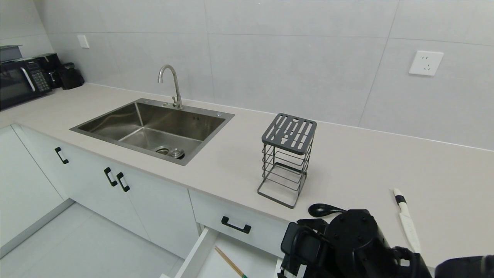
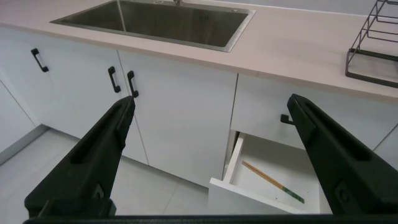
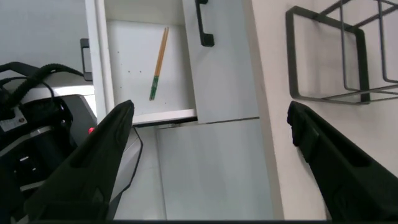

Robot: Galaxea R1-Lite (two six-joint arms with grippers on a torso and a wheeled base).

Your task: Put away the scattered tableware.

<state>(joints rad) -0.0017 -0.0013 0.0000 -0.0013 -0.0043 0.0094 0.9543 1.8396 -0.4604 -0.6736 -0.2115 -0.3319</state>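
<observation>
the left gripper (image 2: 211, 102) hangs in front of the lower cabinets with its fingers (image 2: 93, 155) spread wide and nothing between them. the right gripper (image 3: 211, 109) is just as wide open and empty, poised over the counter edge by the foot of the rack (image 3: 323, 62). below the counter (image 1: 366, 162) a white drawer (image 1: 193, 255) stands pulled out, and a pair of wooden chopsticks (image 1: 230, 263) with green tips lies inside it on the bare bottom. on the counter, a white knife (image 1: 405, 218) with a black band lies near the front edge at the right. a black item (image 1: 322, 209), probably a spoon though an arm hides part of it, rests just in front of the black wire rack (image 1: 289, 133). the rack stands upright to the right of the steel sink (image 1: 173, 123).
</observation>
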